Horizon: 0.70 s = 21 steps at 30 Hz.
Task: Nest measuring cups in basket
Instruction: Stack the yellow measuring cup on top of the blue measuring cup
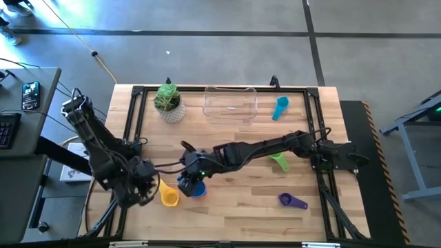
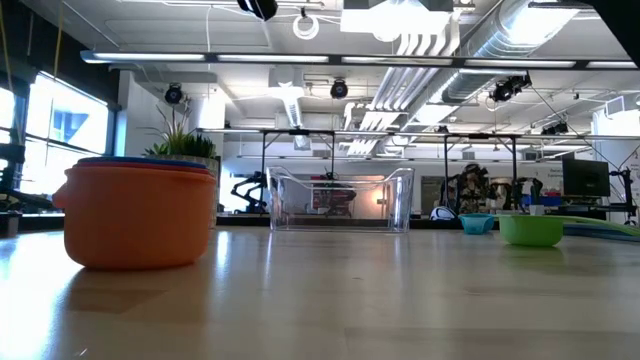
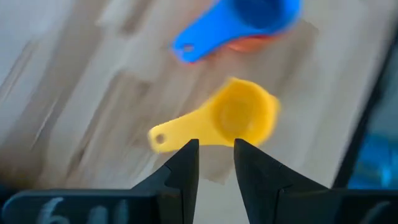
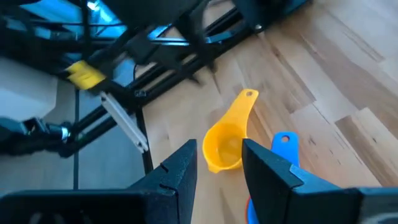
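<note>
A blue measuring cup [image 1: 198, 191] sits nested in an orange one [image 2: 135, 218] near the table's near edge. My right gripper [image 4: 219, 163] is open and hovers well above this stack; the low view shows no finger on it. The yellow cup [image 1: 169, 195] lies beside the stack, toward the table's left. My left gripper [image 3: 216, 155] is open and hangs over the yellow cup [image 3: 239, 118], without touching it. The clear basket [image 1: 231, 103] stands at the far edge. Light blue [image 1: 280, 107], green [image 1: 279, 162] and purple [image 1: 293, 201] cups lie on the table's right half.
A whitish pot with a green plant [image 1: 169, 103] stands left of the basket at the far edge. Black frame rails [image 1: 131, 117] run along the table's sides. Bare wood lies between the stack and the basket. My right arm [image 1: 262, 148] stretches across the table's middle.
</note>
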Each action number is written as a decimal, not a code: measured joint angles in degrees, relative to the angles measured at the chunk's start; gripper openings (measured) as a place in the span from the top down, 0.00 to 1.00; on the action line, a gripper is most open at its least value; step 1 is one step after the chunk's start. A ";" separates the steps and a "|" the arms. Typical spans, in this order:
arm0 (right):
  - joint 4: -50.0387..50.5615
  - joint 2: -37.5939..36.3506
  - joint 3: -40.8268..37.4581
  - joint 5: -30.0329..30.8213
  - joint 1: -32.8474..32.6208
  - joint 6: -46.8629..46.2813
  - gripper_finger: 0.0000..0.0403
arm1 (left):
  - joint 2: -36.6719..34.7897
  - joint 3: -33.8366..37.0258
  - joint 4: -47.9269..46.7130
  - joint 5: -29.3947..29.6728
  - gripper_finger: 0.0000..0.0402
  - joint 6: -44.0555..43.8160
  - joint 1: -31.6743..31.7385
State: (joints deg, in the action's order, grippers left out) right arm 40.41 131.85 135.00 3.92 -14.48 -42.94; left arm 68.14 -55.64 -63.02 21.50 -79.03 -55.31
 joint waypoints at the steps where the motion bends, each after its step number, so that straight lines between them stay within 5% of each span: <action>1: 0.04 0.00 0.00 0.60 -0.02 -0.70 0.71 | 0.19 0.00 1.71 -0.03 0.78 4.91 -0.28; 6: 0.30 -0.20 0.00 3.28 0.76 -2.12 0.71 | 2.77 0.00 8.40 -1.80 0.78 22.00 -0.68; 21: 2.07 -8.00 0.04 5.82 9.50 0.96 0.71 | 13.91 0.00 13.84 -5.93 0.78 37.67 1.21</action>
State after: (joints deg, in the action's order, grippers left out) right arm 42.48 123.85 135.04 9.74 -4.98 -41.98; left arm 82.05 -55.64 -49.18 15.57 -41.36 -54.10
